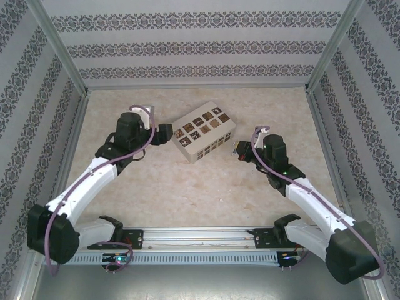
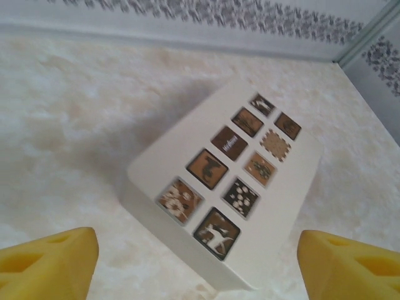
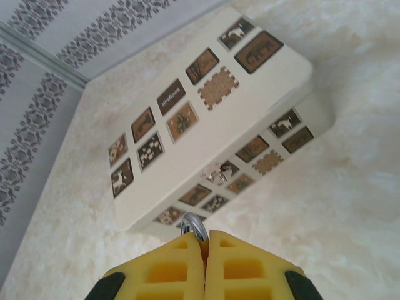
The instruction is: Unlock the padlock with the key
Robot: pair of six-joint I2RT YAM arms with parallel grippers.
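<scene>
Pinching a silvery ring (image 3: 194,224) at the cream box's (image 1: 204,132) near long edge, right gripper (image 3: 205,240) closed tight
Left gripper (image 2: 199,265) gapes empty off the box's left end, bare table (image 1: 187,194) around; whether the ring is the padlock's I cannot tell

We list cream box (image 1: 204,132) with brown tiles (image 2: 206,167), yellow finger pads (image 3: 165,272), beige marbled table (image 1: 187,187), white walls (image 1: 200,37) banded in grey floral print.

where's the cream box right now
The cream box sits mid-table in the top view, between the left gripper on its left and the right gripper on its right.
</scene>
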